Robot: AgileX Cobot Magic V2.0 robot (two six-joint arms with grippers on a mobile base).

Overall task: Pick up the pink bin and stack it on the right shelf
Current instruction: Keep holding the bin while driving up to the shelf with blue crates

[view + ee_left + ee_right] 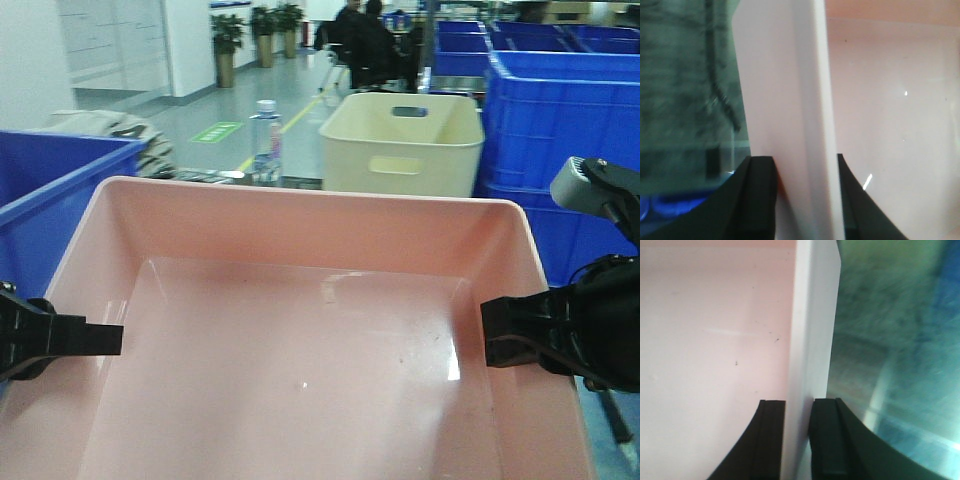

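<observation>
The pink bin [300,330] fills the foreground of the front view, held up between both arms, and it looks empty inside. My left gripper [105,340] is shut on the bin's left wall. In the left wrist view its rim [810,100] runs between the two black fingers [757,200]. My right gripper [490,335] is shut on the right wall. In the right wrist view that wall [812,315] sits pinched between the fingers [825,440]. The dark right shelf does not show clearly. Only a blurred green-grey surface [890,340] lies below the bin.
A taller cream bin [405,145] with handle slots stands behind the pink bin. Blue crates are stacked at the right [570,110], and another stands at the left [40,190]. A water bottle [266,140] stands behind. People sit at the back of the room.
</observation>
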